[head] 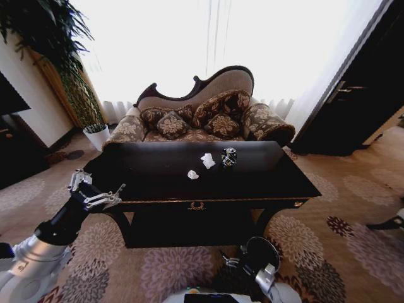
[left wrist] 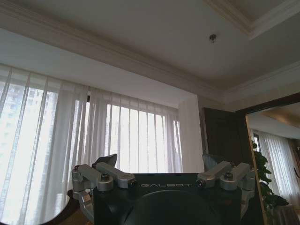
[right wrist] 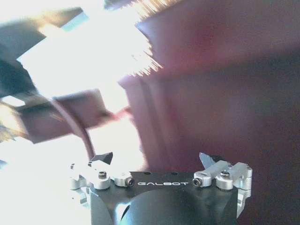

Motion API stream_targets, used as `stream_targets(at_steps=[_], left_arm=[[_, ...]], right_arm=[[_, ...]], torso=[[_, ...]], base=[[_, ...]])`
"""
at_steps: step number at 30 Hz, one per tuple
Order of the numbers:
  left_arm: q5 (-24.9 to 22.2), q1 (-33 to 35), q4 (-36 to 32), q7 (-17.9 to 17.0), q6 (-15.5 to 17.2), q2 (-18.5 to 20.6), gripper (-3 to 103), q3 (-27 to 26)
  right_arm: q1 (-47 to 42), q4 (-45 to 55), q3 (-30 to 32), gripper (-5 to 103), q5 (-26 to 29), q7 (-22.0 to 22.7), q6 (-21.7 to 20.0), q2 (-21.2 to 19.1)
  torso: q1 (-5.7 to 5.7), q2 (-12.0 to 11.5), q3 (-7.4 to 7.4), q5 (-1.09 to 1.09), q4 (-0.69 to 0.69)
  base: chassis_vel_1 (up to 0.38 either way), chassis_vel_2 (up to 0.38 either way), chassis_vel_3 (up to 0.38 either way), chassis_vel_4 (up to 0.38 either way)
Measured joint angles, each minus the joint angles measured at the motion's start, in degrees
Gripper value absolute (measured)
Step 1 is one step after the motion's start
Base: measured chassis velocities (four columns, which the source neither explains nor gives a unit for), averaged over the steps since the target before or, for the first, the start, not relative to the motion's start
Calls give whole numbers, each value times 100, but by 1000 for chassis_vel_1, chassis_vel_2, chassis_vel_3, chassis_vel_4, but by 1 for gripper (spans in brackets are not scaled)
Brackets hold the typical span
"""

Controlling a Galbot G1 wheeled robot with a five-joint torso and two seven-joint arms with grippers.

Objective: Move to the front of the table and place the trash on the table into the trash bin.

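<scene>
The table (head: 158, 183) is glossy black with a gold emblem on its front rail, and it stands straight ahead. On its top lie the trash items: two crumpled white paper wads (head: 207, 160) (head: 192, 174) and a dark crushed can (head: 229, 156). My left gripper (head: 96, 188) hovers open at the table's front left corner, well apart from the trash. In the left wrist view this gripper (left wrist: 159, 161) points up at the curtains with nothing between its fingers. My right gripper (right wrist: 157, 159) is open and empty, facing a blurred dark red-brown surface. A dark round shape (head: 259, 252) sits low by my right arm; it is the trash bin.
A patterned sofa (head: 202, 123) with cushions stands behind the table. A white plant pot (head: 96, 134) is at the far left and a dark door (head: 353, 95) at the right. Patterned carpet (head: 353, 214) lies open to the right of the table.
</scene>
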Motion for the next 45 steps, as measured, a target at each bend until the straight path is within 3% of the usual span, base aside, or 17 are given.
stream_targets(at_steps=[1,2,3,6,18,24,26,27,28,31,32,33,35,36,39,42,45], left_arm=[[0,4,-1,-1,-1,0,100,-5],[0,4,-1,-1,-1,0,100,-5],[0,5,-1,-3,-1,0,100,-6],[19,7,-1,-10,-3,-24,100,25],[10,22,8,-15,-47,-200,100,-72],[-152,19,71,-69,-92,-395,100,-256],[-357,18,70,-107,-104,-513,100,-441],[-357,18,70,-107,-104,-513,100,-441],[-407,18,70,-109,-106,-528,100,-490],[-633,16,127,-113,-159,-493,100,-776],[-665,5,171,-112,-178,-461,100,-843],[-665,5,171,-112,-178,-461,100,-843],[-727,-39,341,-131,-235,-367,100,-1004],[-749,-68,428,-175,-254,-324,100,-1069],[-787,-109,539,-261,-263,-263,100,-1160],[-895,-160,687,-494,-250,-142,100,-1339],[-972,-181,707,-594,-196,-88,100,-1424]], right_arm=[[-47,116,28,100,205,-497,29,9],[-47,116,28,100,205,-497,29,9],[-116,271,32,100,501,-1109,30,11],[-265,652,-42,100,1115,-2031,-45,22],[-465,2215,191,100,2214,-2059,-394,-33],[-475,2900,353,100,2465,-1087,-404,-100],[-424,3251,381,100,2329,-96,-363,-165],[-424,3251,381,100,2329,-96,-363,-165],[-407,3332,380,100,2282,231,-352,-184],[-305,3713,364,100,2090,1863,-351,-312],[-289,3823,363,100,2032,2230,-394,-342],[-289,3823,363,100,2032,2230,-394,-342],[-218,4186,371,100,1852,3501,-653,-491],[-178,4293,383,100,1761,3921,-788,-596],[-115,4429,415,100,1618,4400,-973,-800],[-2,4702,458,100,1535,5032,-1284,-1325],[44,4810,464,100,1535,5172,-1414,-1483]], torso=[[0,0,0,0,0],[0,0,0,0,0],[0,0,0,0,0],[0,0,0,1,-1],[0,0,0,1,0],[0,0,0,1,0],[0,0,0,1,0],[0,0,0,1,0],[0,0,0,1,0],[0,0,0,2,0],[0,0,0,2,0],[0,0,0,2,0],[0,0,1,1,0],[0,0,0,1,0],[0,0,0,0,0],[0,0,1,0,0],[0,0,1,1,0]], base=[[0,0,0,0],[0,0,0,0],[0,0,0,0],[0,0,0,0],[0,0,0,0],[0,0,0,0],[0,0,0,0],[0,0,0,0],[0,0,0,0],[0,0,0,0],[0,0,0,0],[0,0,0,0],[0,0,0,0],[0,0,0,0],[0,0,0,0],[0,0,0,0],[0,0,0,0]])
